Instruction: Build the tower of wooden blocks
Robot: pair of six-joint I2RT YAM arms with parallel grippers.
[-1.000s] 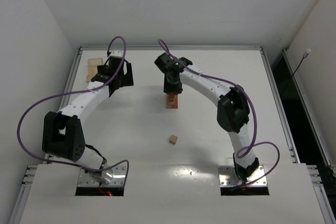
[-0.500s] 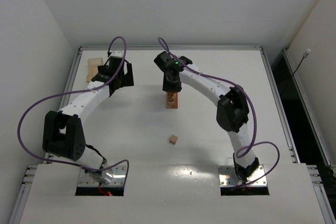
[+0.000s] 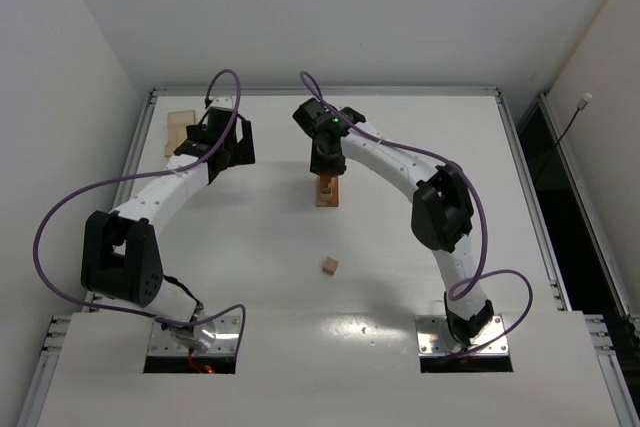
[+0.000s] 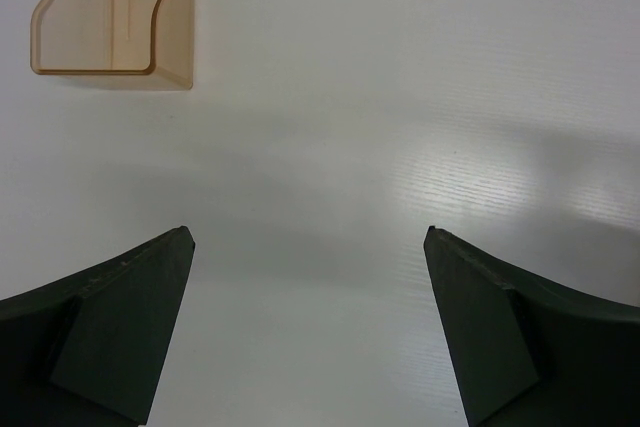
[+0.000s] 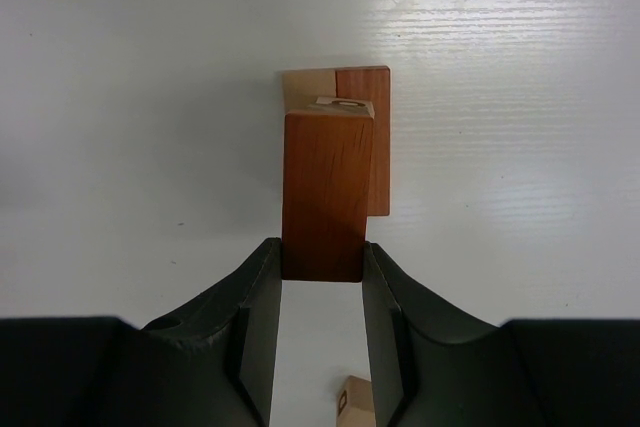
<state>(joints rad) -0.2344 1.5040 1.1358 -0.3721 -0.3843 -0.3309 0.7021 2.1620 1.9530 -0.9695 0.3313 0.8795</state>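
Reddish-brown block [image 5: 322, 192] is hanging over the tower [image 5: 378, 147], right gripper [image 5: 321, 244] clenching its jaws on it, left gripper [image 4: 308, 231] showing released jaws.

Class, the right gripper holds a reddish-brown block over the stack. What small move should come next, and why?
Probably lower the right gripper gently until the reddish-brown block seats. It is clamped directly over the tower, roughly aligned, but contact cannot be told.

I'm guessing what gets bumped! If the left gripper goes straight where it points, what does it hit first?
Probably just the bare table. The left gripper is open and points down at it, with nothing in the way. The wooden tray lies off to the side, out of that line.
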